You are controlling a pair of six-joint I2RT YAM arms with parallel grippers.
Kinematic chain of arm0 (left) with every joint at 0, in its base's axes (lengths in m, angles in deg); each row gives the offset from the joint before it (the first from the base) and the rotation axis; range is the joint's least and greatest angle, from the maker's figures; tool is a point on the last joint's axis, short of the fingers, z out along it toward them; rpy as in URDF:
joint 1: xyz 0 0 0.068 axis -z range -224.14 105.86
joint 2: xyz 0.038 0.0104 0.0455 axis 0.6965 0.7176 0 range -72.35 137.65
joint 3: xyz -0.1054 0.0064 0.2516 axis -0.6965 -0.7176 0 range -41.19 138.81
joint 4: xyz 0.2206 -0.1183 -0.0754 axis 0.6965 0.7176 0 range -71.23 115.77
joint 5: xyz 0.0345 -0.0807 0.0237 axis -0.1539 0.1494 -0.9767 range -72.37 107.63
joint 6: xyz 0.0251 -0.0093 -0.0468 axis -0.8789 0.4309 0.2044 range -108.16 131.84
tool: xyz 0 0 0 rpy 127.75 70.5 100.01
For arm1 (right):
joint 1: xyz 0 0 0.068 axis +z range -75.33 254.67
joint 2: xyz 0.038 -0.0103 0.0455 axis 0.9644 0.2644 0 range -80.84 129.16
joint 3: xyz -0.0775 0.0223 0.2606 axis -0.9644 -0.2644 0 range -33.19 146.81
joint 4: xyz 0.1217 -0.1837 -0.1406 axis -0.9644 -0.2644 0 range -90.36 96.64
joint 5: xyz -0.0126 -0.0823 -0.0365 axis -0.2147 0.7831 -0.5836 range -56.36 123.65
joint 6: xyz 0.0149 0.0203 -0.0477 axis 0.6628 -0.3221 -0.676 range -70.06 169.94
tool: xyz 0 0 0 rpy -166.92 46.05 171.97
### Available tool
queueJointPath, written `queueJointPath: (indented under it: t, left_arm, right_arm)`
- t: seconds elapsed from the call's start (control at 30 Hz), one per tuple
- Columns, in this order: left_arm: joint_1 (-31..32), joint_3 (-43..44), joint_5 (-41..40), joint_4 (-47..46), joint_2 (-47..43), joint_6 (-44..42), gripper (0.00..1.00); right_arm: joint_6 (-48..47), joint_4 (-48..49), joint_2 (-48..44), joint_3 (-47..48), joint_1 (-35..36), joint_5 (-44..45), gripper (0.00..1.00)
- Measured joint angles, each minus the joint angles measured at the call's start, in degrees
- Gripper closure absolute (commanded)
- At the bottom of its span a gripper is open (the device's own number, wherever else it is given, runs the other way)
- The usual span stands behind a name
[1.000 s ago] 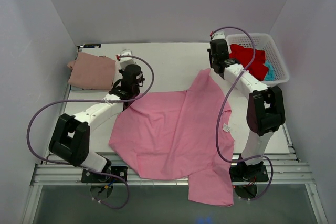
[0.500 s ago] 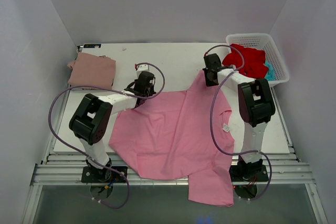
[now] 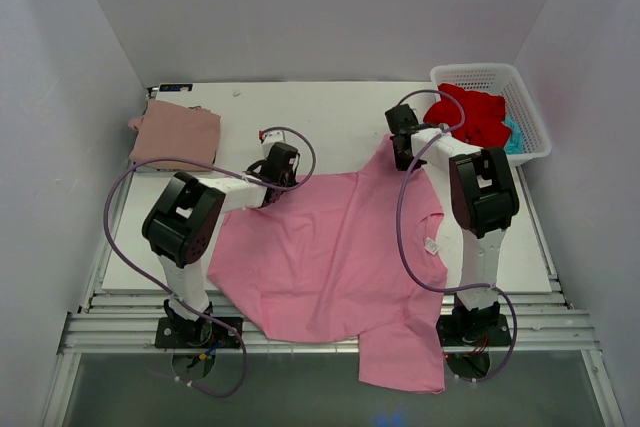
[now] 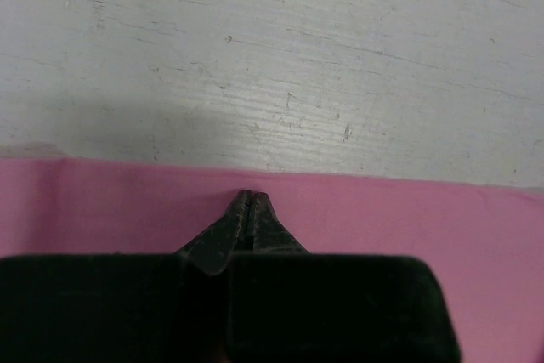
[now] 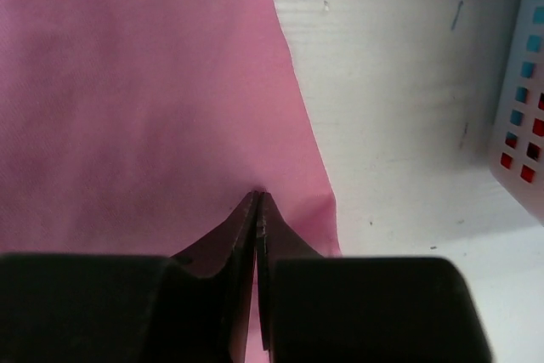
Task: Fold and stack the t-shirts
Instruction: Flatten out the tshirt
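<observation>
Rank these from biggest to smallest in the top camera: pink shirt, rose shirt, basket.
1. The pink shirt, by far the biggest.
2 and 3. The basket and the folded rose shirt look close. The basket seems slightly bigger, but it stands taller, nearer the camera, so I won't rank them.

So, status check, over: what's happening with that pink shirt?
Left claw and right claw shut, pinching far edge of pink t-shirt. Shirt spread out, not folded, near end hanging off table. Folded rose t-shirt sits apart, far left corner.
</observation>
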Motion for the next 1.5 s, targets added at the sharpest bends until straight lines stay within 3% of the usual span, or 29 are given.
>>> queueJointPath:
  t: [0.33,0.93,1.2,1.43,1.5]
  left_arm:
    - [-0.3,-1.3,-1.5,-0.6,-0.5,3.3,1.00]
    - [-6.6,-6.3,-3.1,6.1,-7.2,5.9,1.00]
    - [-6.7,-4.3,-0.5,7.3,-8.4,0.3,1.00]
    - [-6.7,4.0,1.1,6.1,-7.4,-2.5,1.00]
    - [-6.4,4.2,1.6,5.8,-7.4,-2.5,1.00]
  right_arm:
    - [2.1,-7.1,-0.7,-0.6,-1.1,4.8,0.92]
    - [3.5,-14.3,-2.8,-3.2,-3.5,6.3,0.92]
    - [0.5,-14.2,-9.9,-0.9,-4.0,-0.3,0.86]
    - [-2.5,-9.2,-10.9,11.8,-4.0,-10.3,0.86]
    - [-3.1,-8.3,-8.9,15.6,-4.0,-13.1,0.82]
